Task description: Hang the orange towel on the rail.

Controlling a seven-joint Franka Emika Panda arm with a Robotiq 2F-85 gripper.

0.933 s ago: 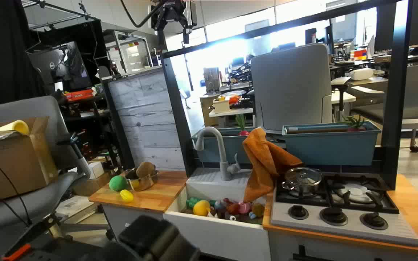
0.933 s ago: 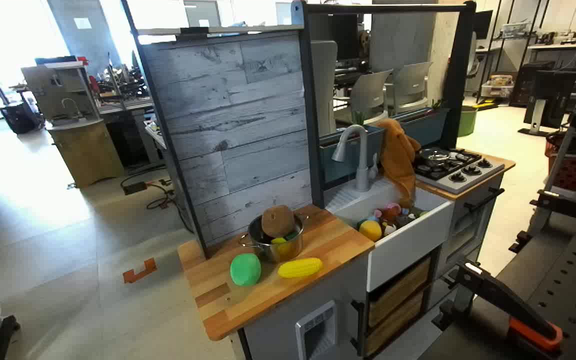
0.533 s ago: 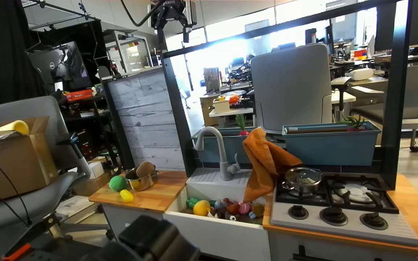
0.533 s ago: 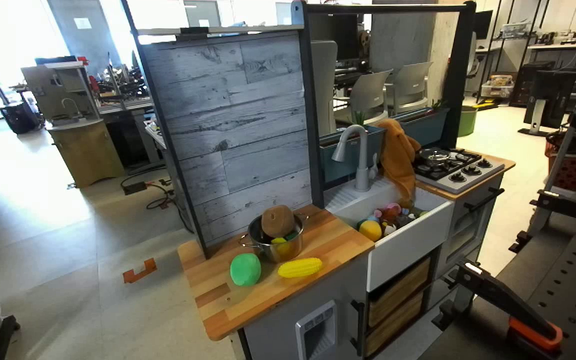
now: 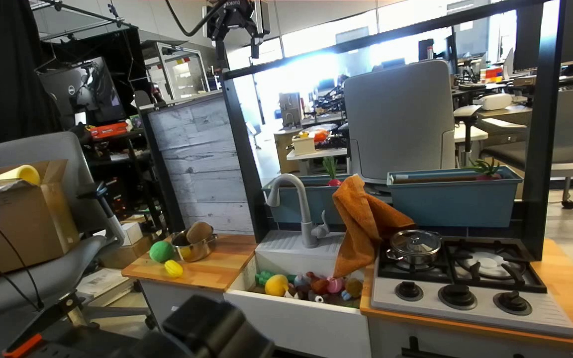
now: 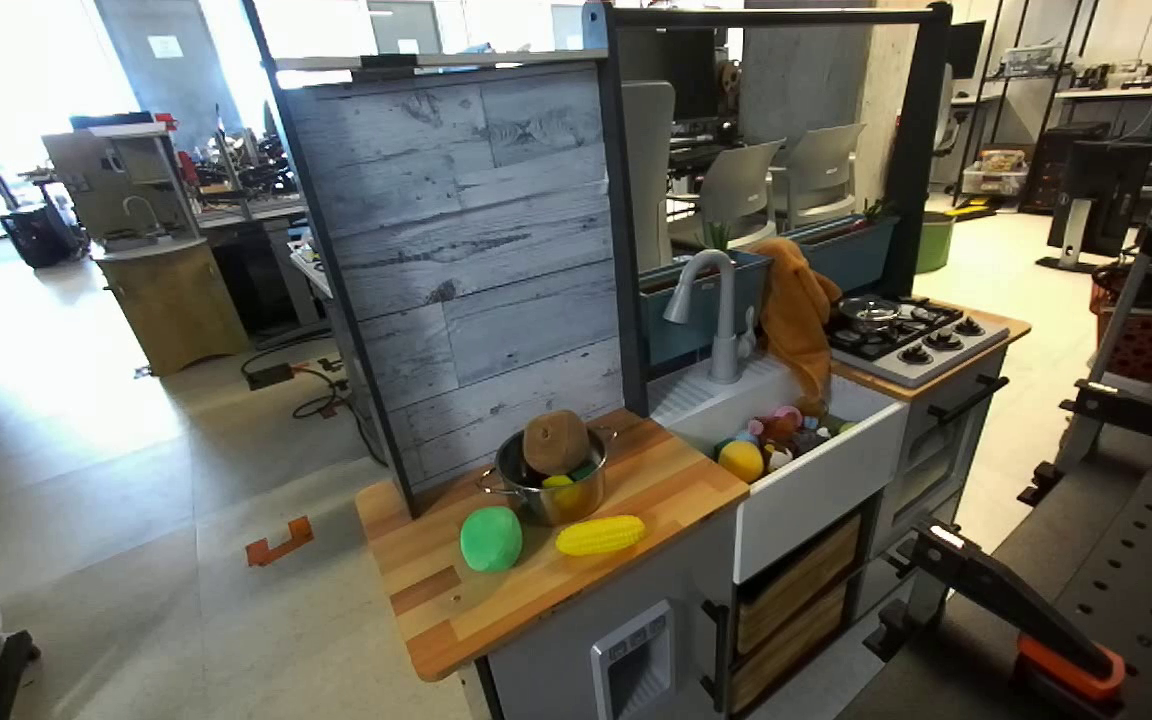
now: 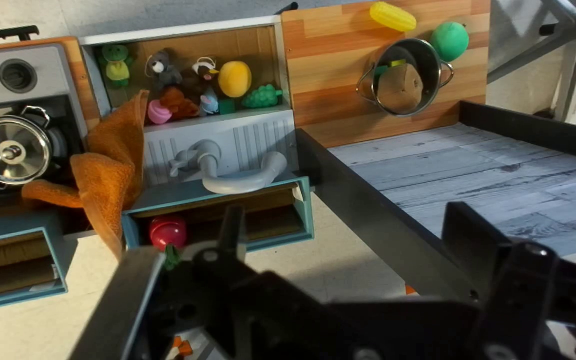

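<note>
Held high toward eleven o'clock in an exterior view, the black jointed pincer (image 5: 238, 53) is spread wide on nothing, probably so that no cloth is snagged. The rumpled orange cloth towel (image 5: 358, 228) is draped between two blue oblong planters (image 5: 455, 204), at three o'clock from the grey curved faucet (image 5: 308, 228), presumably borne by a rail hidden beneath; hanging is judged done. At ten o'clock, a round badge (image 5: 71, 89) on the black flat monitor (image 5: 82, 94) is seemingly marked DELL.

In an exterior view, a towel (image 5: 361, 228) drapes below and right of the claw (image 5: 239, 53), between faucet (image 5: 305, 209) and stove (image 5: 485, 301); below left, a pot (image 5: 199, 251) stands on the countertop (image 5: 232, 248).
</note>
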